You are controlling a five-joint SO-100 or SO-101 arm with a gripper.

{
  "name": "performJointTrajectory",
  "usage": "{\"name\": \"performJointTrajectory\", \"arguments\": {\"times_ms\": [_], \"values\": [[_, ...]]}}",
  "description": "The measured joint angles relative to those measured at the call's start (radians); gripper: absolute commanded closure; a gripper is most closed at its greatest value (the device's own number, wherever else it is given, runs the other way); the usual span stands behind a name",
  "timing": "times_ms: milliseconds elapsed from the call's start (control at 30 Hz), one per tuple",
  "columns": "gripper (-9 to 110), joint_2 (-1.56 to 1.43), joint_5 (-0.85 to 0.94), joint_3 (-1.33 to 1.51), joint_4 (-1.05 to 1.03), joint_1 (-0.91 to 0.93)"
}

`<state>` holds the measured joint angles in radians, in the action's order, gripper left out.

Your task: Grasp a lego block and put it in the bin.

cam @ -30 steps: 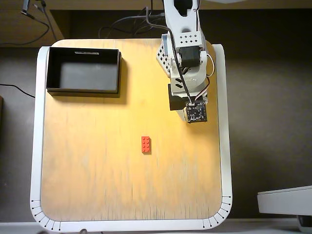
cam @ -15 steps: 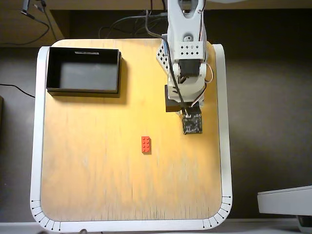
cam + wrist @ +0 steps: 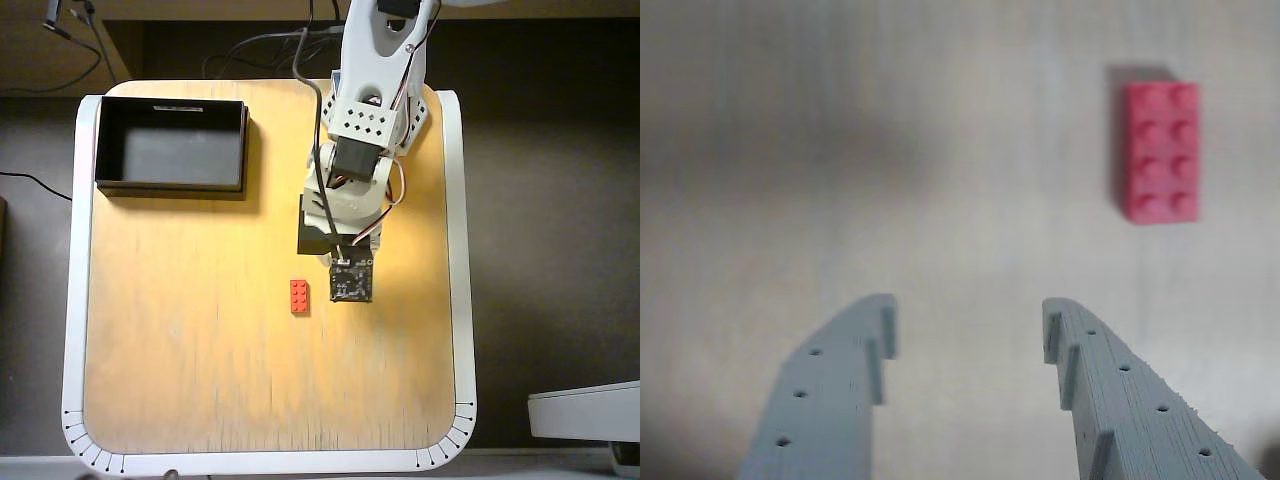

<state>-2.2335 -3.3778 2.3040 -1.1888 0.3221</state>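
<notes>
**Fingers spread beside the lego block, nothing held**

We saw the lego block (image 3: 299,296) lying flat on the wooden surface (image 3: 200,350), studs up, its long side running away from the arm's base in the overhead view. We took this brick as our landmark. In the overhead view the arm (image 3: 365,150) reached down from the top edge, and its wrist camera board sat just to the right of the block, apart from it. The fingers themselves were hidden under the arm in that view.

In the wrist view we found the fingers (image 3: 965,335) spread wide, with bare surface between them and nothing gripped. The block (image 3: 1160,152) lay above and to the right of the right-hand finger (image 3: 1110,390), clear of both tips and outside the gap. The picture was soft there, yet we could count two rows of four studs.

The bin (image 3: 171,146) stood well apart from the block, toward the upper left in the overhead view, near the corner of the surface. Its floor showed dark grey, and a small pale label lay on its far rim.
</notes>
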Motion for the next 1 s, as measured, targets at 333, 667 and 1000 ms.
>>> {"name": "performJointTrajectory", "arguments": {"times_ms": [333, 667, 1000], "values": [[77, 0.272, -0.046, -0.192, 0.054, 0.124], [77, 0.417, -0.077, -0.206, 0.161, 0.172], [77, 0.505, -0.083, -0.206, 0.261, 0.173]]}}
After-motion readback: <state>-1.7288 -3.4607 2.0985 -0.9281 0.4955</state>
